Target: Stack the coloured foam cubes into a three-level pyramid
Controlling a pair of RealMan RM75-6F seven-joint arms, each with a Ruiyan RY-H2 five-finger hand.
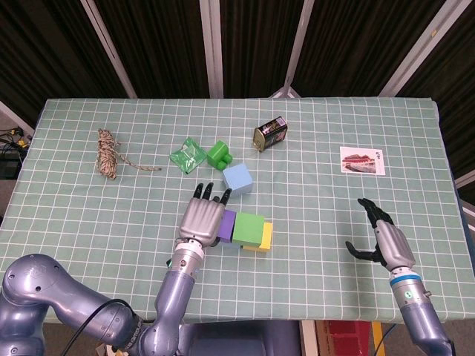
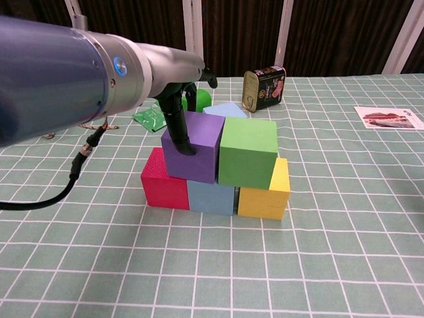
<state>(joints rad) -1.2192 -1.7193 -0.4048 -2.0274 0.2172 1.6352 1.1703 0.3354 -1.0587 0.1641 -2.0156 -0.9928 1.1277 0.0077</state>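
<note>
Left hand (image 1: 202, 219) sits right on the stack, one dark fingertip pressed against the purple cube (image 2: 193, 147), though I can't tell if that's a real grasp or just a nudge. The right hand (image 1: 380, 239) is well off to the side, fingers spread, holding nothing.

Pyramid so far: a red cube (image 2: 164, 185), a blue cube (image 2: 211, 197) and a yellow cube (image 2: 267, 194) in a row on the worktop (image 1: 356, 111), with the purple one and a green cube (image 2: 248, 152) touching on top. So two levels look done and the cap is missing. My guess for the cap is the loose light blue cube (image 1: 237, 179) just behind the stack.

Being foam, it should be super light and squishy, with a grippy surface. I'd take it on two opposite side faces, gently, since a hard squeeze would dent it and it could spring out on release. It's also light enough that any bump would shove the stack.

The chest view is the only one showing the red and blue bottom cubes and that fingertip contact. The head view hides those under the hand, but only it shows the right hand, plus the whole rope bundle (image 1: 109, 153) further back.
</note>
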